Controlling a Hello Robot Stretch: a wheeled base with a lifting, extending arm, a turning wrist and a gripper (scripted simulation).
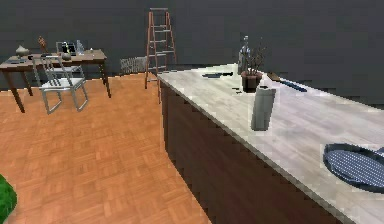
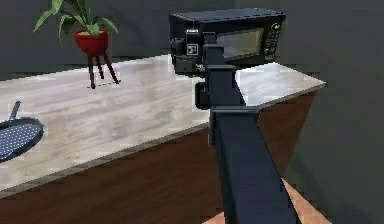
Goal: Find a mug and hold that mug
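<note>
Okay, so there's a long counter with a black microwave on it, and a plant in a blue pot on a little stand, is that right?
Not quite. The pot holding the plant is red, not blue, as the arm side view shows. The rest holds: it sits on a little stand on the long counter, and a black microwave is on that counter too.

A tall pale grey cylinder (image 1: pixel 262 108) stands upright on the counter (image 1: pixel 300 130), near its edge; it is not a mug. Just behind it sits a small dark pot (image 1: pixel 251 81) holding twigs.
</note>
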